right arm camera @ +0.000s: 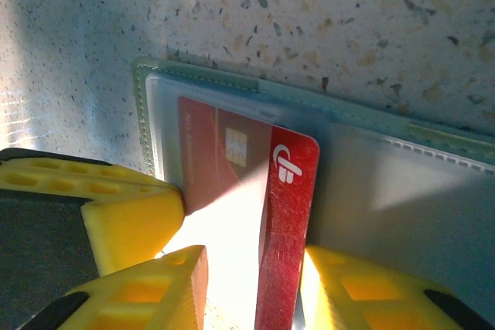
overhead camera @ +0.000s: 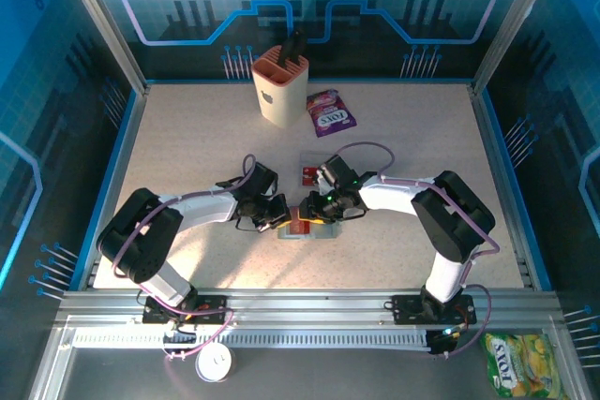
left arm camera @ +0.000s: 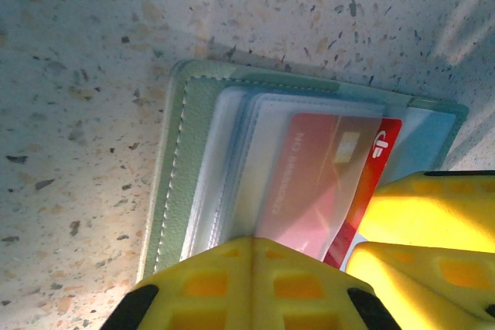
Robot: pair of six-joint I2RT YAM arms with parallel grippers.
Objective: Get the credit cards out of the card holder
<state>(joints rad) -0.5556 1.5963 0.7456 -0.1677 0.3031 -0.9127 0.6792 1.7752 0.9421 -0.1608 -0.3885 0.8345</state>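
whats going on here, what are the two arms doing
Both arms meet over the card holder at mid-table. The left gripper, shut, seems to pin its edge. A red credit card pokes partly out of a clear sleeve, between the right gripper's fingers; whether it's clamped is unclear.

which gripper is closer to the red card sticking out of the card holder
Right. The right gripper has the red card between its open fingers. The left gripper, shut, rests on the card holder just beside the card.
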